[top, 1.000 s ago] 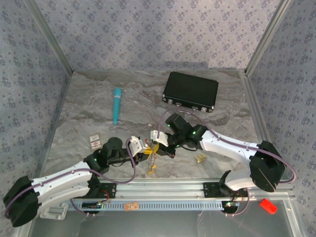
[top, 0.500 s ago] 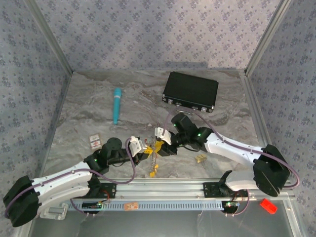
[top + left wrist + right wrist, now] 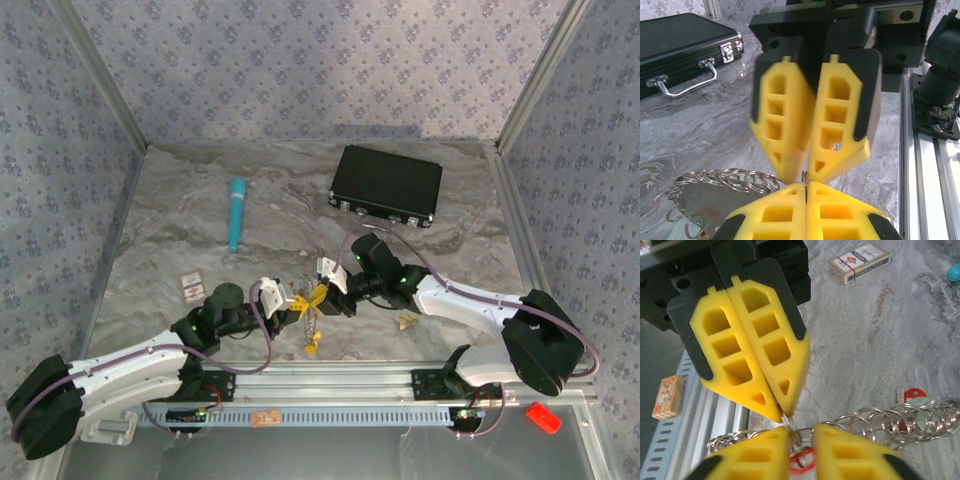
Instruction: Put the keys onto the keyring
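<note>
The left end effector (image 3: 806, 186) is clamped shut on the thin wire of the keyring (image 3: 805, 177). The right end effector (image 3: 801, 434) meets it tip to tip, fingers nearly together around that wire, grip unconfirmed. Several keys (image 3: 311, 325) hang just below both, apparently already threaded; one yellow-tagged key (image 3: 405, 320) lies on the tabletop (image 3: 160, 260) behind the right end effector, still to add.

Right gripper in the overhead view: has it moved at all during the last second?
Yes, slightly: the right gripper has edged rightward, farther from the teal tube, which has stayed put.
</note>
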